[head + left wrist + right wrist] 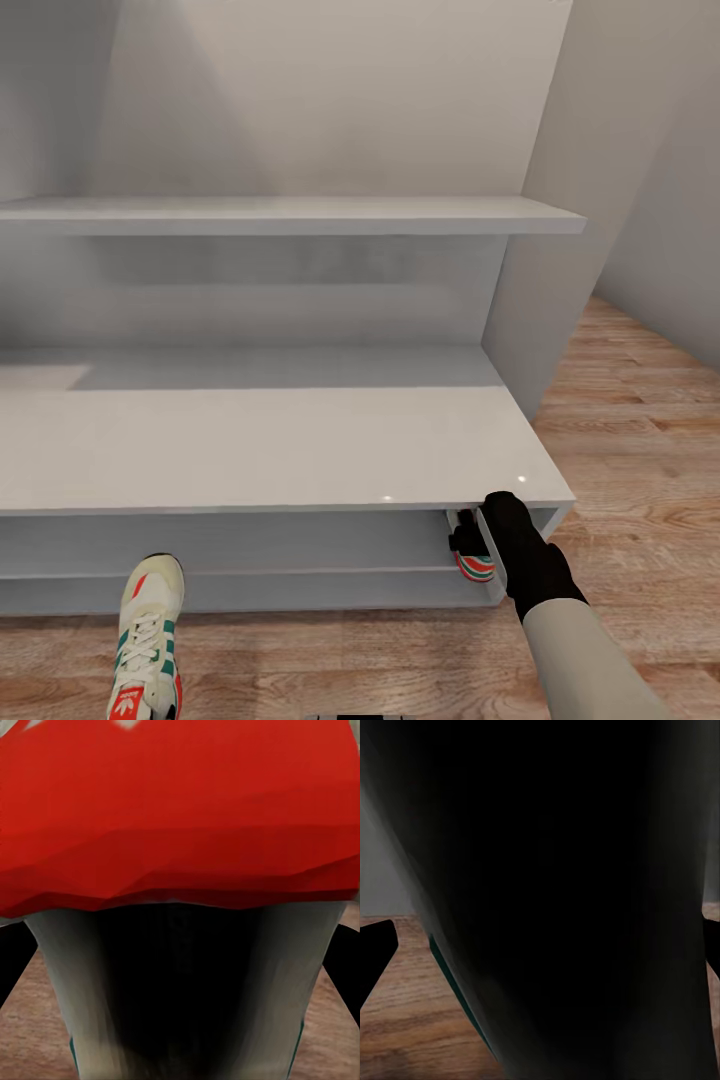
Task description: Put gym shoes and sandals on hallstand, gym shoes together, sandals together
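Pale hallstand (300,450) on plank floor (640,480); both jaws hold gym shoes (one each).

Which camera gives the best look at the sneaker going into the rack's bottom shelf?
The head view: the sneaker sits at the right gripper, its heel poking from the rack. The right wrist view gives just a dark close-up.

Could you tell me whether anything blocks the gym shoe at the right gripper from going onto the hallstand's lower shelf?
Nothing visible does. The right gripper has the gym shoe at the open front of the hallstand, under its bench top by the right end panel, and the shelf space behind it looks bare.
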You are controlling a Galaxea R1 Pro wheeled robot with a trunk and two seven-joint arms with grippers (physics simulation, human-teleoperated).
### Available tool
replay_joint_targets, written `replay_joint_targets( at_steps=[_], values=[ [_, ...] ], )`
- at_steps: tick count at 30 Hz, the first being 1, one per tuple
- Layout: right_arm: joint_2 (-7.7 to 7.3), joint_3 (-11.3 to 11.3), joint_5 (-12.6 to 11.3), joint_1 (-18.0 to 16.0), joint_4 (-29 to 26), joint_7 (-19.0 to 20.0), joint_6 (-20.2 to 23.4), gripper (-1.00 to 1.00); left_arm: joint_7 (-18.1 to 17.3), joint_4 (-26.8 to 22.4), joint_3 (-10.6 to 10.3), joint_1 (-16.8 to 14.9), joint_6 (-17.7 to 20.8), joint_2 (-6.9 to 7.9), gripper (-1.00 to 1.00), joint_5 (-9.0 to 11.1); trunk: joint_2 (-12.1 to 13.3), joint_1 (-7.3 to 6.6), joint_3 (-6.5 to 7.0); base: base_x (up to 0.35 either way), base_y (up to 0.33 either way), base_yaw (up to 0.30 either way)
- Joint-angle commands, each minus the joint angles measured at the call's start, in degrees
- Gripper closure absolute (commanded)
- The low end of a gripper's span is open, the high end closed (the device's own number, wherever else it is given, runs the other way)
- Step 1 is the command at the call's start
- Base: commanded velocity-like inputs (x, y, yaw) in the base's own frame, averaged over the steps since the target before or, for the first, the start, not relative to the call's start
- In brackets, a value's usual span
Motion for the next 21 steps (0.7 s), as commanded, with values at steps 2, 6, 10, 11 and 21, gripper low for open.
replay_joint_targets(
  at_steps=[2,6,10,11,21],
  values=[
    [-0.03,-0.03,-0.18,-0.32,0.04,-0.38,0.0,-1.0,0.03,0.01,0.0,-0.01,0.0,0.0,1.0,0.0,0.01,0.16,0.01,0.0,0.0,0.0],
    [-0.05,-0.01,-0.15,-0.32,0.04,-0.38,0.0,-1.0,0.01,0.0,-0.04,-0.01,0.0,0.0,1.0,0.0,0.01,0.16,0.01,0.0,0.0,0.0],
    [-0.06,-0.01,-0.15,-0.32,0.04,-0.37,0.0,-1.0,-0.04,0.01,-0.05,-0.01,0.0,0.0,1.0,0.0,0.01,0.16,0.01,-0.057,0.0,0.0],
    [-0.06,-0.01,-0.14,-0.32,0.04,-0.36,0.0,-1.0,-0.05,0.01,-0.06,-0.01,0.0,0.0,1.0,0.0,0.01,0.16,0.01,-0.182,0.0,0.0],
    [-0.06,-0.09,-0.21,-0.31,0.04,-0.36,0.0,-1.0,-0.05,0.01,-0.03,-0.01,0.0,0.0,1.0,0.0,0.01,0.16,0.01,-0.307,0.0,0.0]
  ],
)
